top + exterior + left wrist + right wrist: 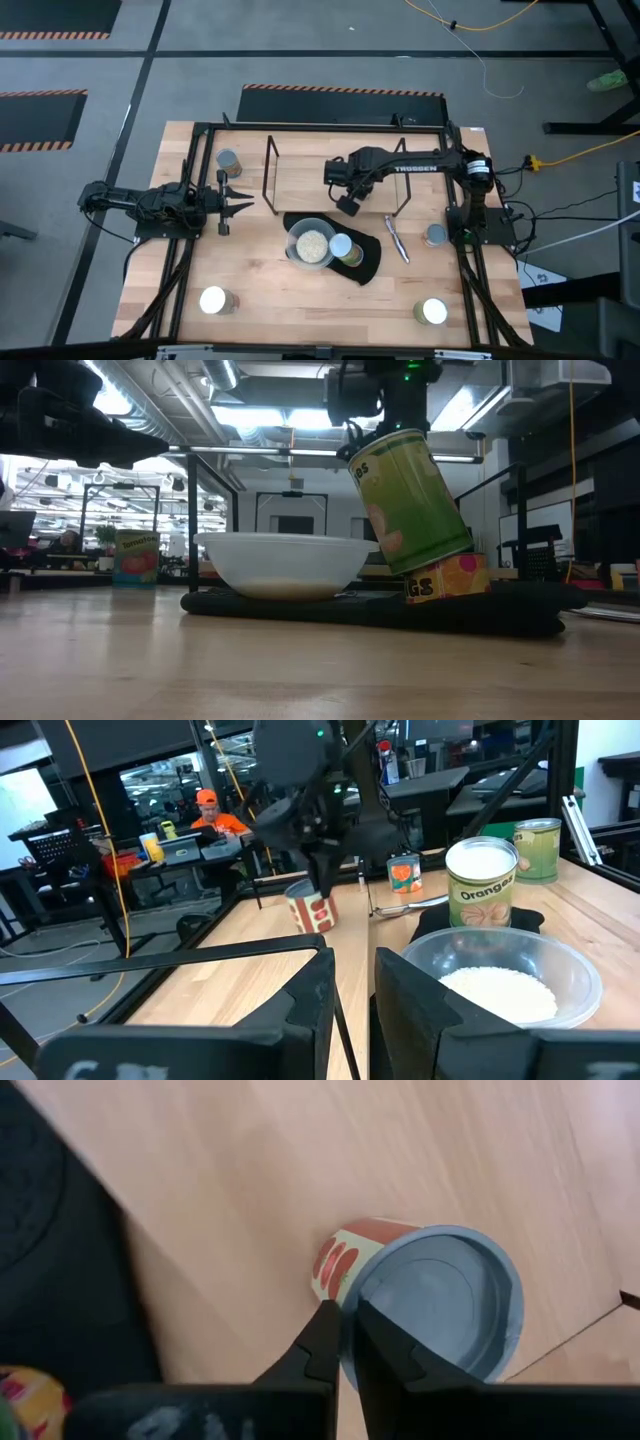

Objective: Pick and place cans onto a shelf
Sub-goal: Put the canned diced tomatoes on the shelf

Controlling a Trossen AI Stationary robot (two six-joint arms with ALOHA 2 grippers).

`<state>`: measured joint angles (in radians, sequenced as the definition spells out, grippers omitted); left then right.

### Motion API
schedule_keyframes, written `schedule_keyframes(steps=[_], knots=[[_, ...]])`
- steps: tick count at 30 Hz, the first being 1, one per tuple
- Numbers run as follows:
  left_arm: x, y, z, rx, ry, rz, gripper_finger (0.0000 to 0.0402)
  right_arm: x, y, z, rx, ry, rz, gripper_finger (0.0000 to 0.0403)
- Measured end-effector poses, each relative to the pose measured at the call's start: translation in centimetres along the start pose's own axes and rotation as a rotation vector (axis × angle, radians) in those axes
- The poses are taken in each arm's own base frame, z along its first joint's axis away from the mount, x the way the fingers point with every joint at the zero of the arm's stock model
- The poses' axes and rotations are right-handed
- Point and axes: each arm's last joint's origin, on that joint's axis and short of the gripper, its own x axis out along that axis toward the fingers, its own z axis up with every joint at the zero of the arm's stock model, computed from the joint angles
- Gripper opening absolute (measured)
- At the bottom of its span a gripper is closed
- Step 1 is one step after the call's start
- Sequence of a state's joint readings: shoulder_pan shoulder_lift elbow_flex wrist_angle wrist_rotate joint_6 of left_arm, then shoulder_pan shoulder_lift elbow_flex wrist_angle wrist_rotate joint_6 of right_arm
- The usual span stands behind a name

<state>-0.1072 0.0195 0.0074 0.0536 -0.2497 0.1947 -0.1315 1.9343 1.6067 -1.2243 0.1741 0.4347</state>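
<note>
Seven cans visible, one bowl, one shelf.

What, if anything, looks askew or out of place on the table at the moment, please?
The can in the right gripper is clearly tilted rather than upright. The gripper pinches it only at the edge of its rim, so the hold looks off-centre. Nothing appears spilled or damaged.
</note>
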Motion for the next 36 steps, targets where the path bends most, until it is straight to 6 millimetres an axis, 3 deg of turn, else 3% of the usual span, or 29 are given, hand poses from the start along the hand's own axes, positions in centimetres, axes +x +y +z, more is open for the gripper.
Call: schedule_keyframes(steps=[17,30,36], knots=[[0.0,0.0,0.0,0.000,0.000,0.000,0.0069,0.6,-0.9,0.5,0.050,-0.001,0.038,0.0030],[0.0,0.0,0.0,0.000,0.000,0.000,0.0069,0.7,-0.8,0.5,0.039,0.001,0.040,0.0076],[0.0,0.0,0.0,0.000,0.000,0.000,0.0069,-0.5,-1.2,0.0,0.009,-0.016,0.052,0.0076]])
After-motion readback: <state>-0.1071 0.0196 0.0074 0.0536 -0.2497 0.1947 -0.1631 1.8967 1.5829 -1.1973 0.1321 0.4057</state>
